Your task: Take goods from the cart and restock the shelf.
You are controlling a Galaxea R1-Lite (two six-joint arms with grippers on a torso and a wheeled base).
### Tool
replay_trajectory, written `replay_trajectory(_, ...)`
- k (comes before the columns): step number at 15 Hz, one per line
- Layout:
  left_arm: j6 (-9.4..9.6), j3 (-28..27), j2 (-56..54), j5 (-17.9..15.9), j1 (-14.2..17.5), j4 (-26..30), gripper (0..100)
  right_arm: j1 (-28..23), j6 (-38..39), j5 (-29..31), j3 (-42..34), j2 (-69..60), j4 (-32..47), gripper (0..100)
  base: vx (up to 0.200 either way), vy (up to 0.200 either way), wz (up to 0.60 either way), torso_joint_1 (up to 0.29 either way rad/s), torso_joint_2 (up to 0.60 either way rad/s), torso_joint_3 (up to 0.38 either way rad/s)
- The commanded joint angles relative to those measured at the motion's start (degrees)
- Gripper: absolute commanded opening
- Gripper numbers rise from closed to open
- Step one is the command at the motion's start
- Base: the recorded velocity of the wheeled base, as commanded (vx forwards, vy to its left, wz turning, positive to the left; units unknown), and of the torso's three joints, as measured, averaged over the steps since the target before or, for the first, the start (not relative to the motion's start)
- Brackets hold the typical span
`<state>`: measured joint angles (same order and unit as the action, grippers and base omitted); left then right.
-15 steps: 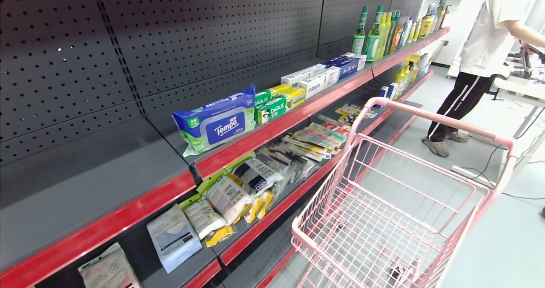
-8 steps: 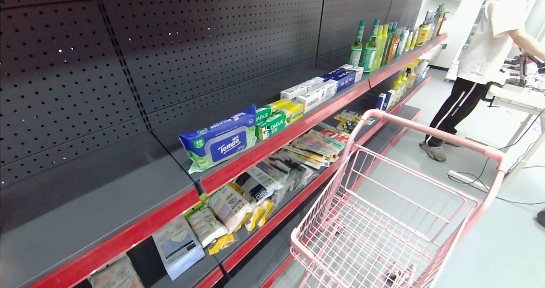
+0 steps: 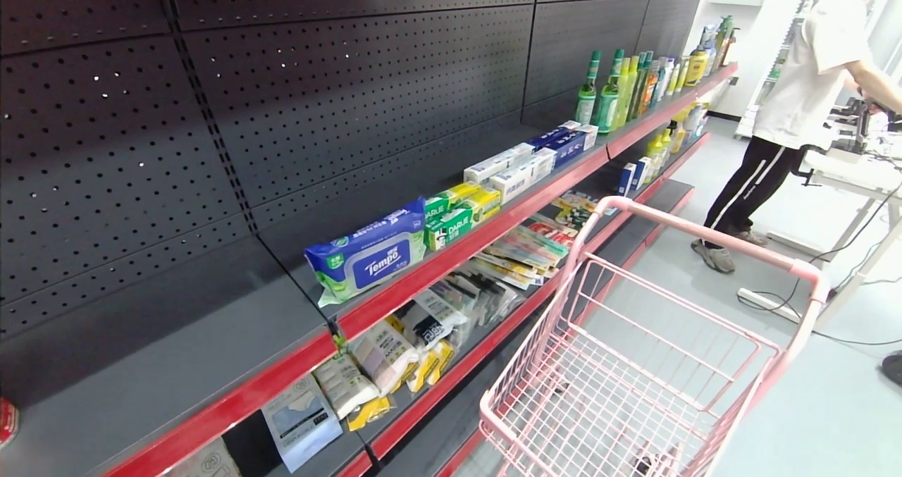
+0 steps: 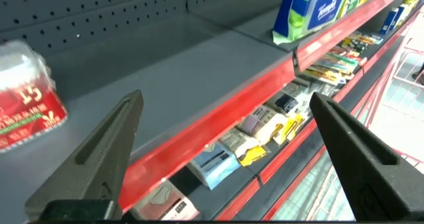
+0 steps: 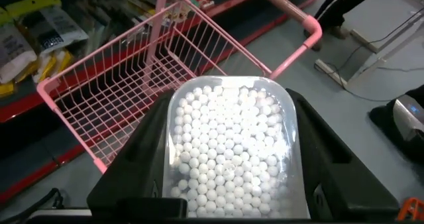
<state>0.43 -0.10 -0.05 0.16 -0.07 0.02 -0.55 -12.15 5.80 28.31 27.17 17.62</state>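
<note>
Left jaws gape, empty: the left gripper [image 4: 225, 99] hangs before the grey shelf [image 4: 199, 55], where a red tub [image 4: 26, 95] already stands. The right gripper [image 5: 232, 159] is clamped on a clear swab tub [image 5: 228, 118] above the pink cart [image 5: 310, 30]. From the head, the cart looks almost bare, so little seems left beyond shelving this tub. Wipes [image 3: 366, 257] sit on the shelf, with pegboard [image 3: 352, 75] behind and a pale floor [image 3: 810, 406].

Head: looks down along shelf [image 3: 176, 364] and cart [image 3: 712, 237].
Left wrist: near shelf.
Right wrist: above cart.
Shared: both.
</note>
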Motion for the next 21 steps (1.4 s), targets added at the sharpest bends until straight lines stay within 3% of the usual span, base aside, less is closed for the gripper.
replay_trajectory(1, -0.08, 0.0, 0.0, 0.0, 0.0, 0.0, 100, 0.1, -0.1, 0.0, 0.0, 0.3, 0.0, 0, 0.0, 0.0, 0.0, 0.163, -0.36, -0.198)
replay_trajectory(9, -0.08, 0.0, 0.0, 0.0, 0.0, 0.0, 100, 0.1, -0.9, 0.0, 0.4, 0.6, -0.1, 0, 0.0, 0.0, 0.0, 0.154, -0.33, -0.178)
replay_trajectory(18, -0.08, 0.0, 0.0, 0.1, 0.0, 0.0, 100, -0.3, -2.9, 0.3, 0.0, 1.4, -2.8, 0, 0.0, 0.0, 0.0, 0.067, -0.15, -0.077)
replay_trajectory(21, -0.08, 0.0, 0.0, 0.1, 0.0, 0.0, 100, -0.3, -3.3, 0.2, 0.0, 1.5, -2.8, 0, 0.0, 0.0, 0.6, 0.002, 0.0, -0.004)
